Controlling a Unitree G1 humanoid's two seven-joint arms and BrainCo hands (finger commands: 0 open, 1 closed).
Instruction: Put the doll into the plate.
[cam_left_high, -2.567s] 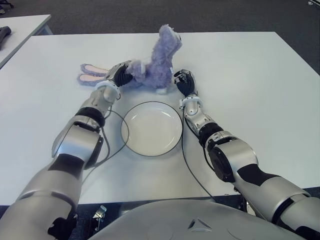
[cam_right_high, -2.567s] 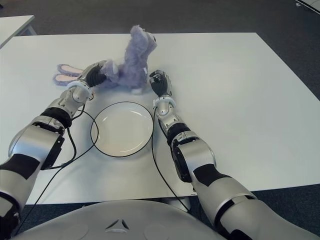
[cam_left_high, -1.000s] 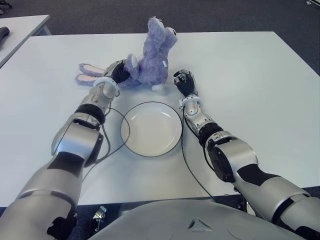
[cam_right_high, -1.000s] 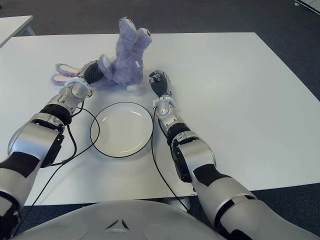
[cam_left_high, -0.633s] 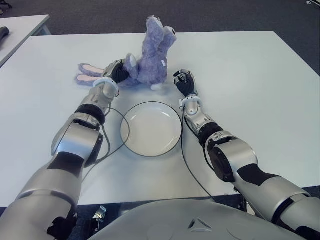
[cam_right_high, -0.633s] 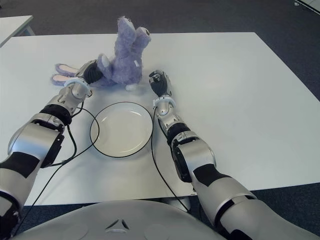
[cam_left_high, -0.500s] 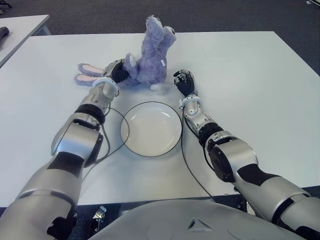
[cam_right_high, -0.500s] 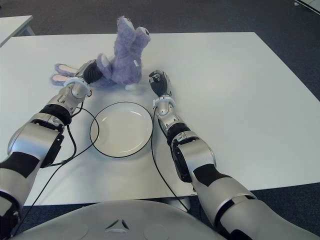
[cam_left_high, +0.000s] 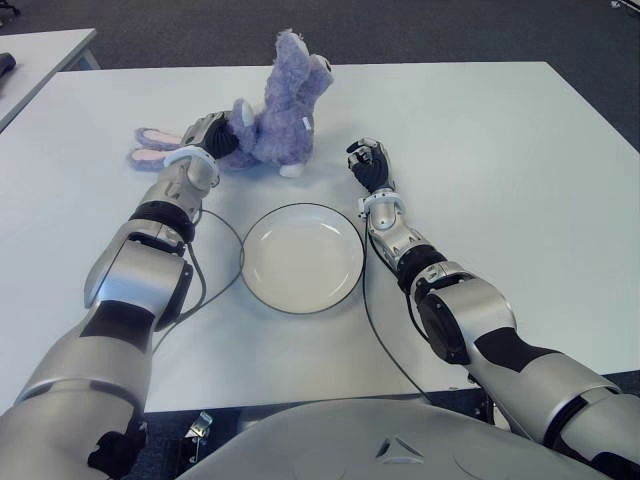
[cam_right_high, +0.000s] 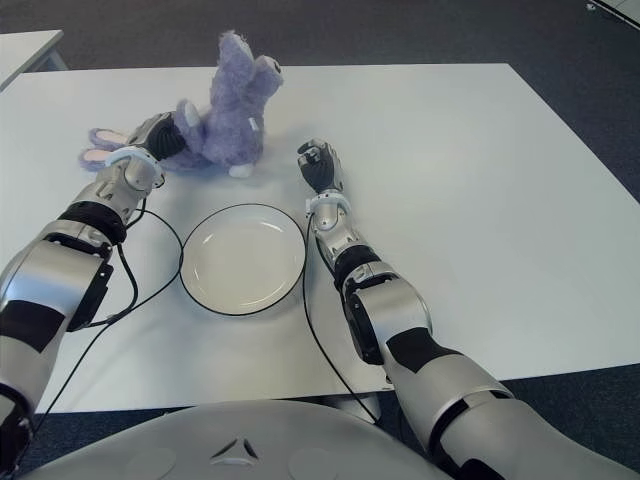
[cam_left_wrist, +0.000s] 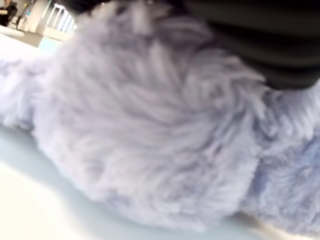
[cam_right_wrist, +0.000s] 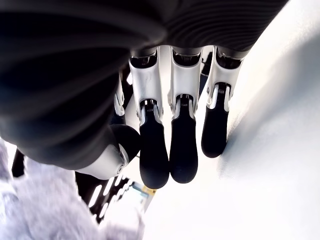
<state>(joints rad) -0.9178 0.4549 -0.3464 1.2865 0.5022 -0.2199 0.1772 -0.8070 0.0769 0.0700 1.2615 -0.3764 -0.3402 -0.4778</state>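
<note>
Doll (cam_left_high: 281, 124): a purple plush rabbit, on the white desk (cam_left_high: 480, 150) beyond the plate (cam_left_high: 303, 257), well short of it and not yet inside. Body propped up, leg end raised, long ears (cam_left_high: 152, 159) trailing flat on the desk toward the robot's left. Grasp looks made, transfer not begun; judged about a third done, with lift, carry toward the robot and release over the plate left to do.

Left hand (cam_left_high: 211, 136) at the doll's head end, fingers closed into the fur; wrist view filled with plush pressed against the palm. Right hand (cam_left_high: 369, 165) just right of the doll, apart from it, beside the plate's far right edge, fingers (cam_right_wrist: 182, 150) loosely curled and side by side, holding nothing.

Plate white with a dark rim, bare, between the two forearms.

Thin black cables (cam_left_high: 222, 280) looping from each forearm close by the plate's rim; a possible snag, as are the trailing ears. A second desk (cam_left_high: 40, 50) at far left.
</note>
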